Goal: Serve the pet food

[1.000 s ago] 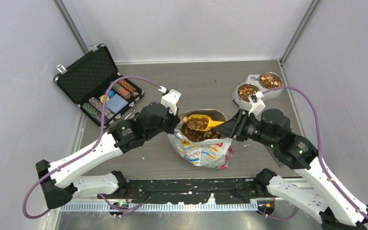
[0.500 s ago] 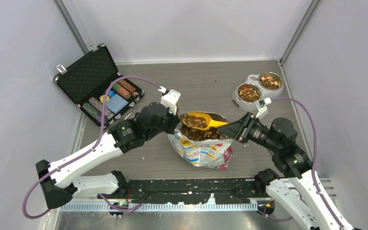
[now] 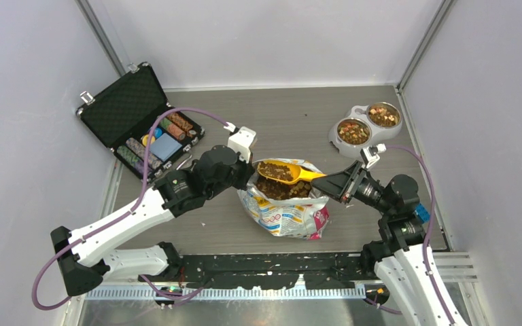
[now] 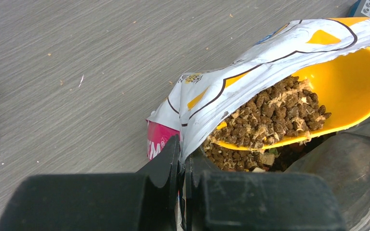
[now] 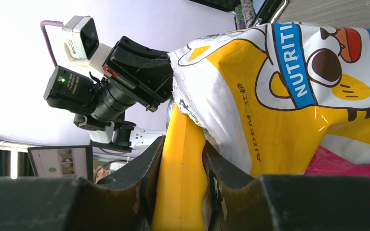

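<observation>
An open foil bag stands mid-table, full of pet food. My left gripper is shut on the bag's left rim and holds the mouth open. My right gripper is shut on the handle of a yellow scoop. The scoop sits level over the bag mouth, heaped with brown kibble. A double pet bowl at the back right holds kibble in both cups.
An open black case with striped poker chips lies at the back left. Grey walls close in the table on the left, back and right. Crumbs dot the wood surface.
My right arm has turned at the wrist, its gripper still holding the scoop handle. The loaded scoop stays over the bag mouth, slightly raised. The left arm has not moved.
</observation>
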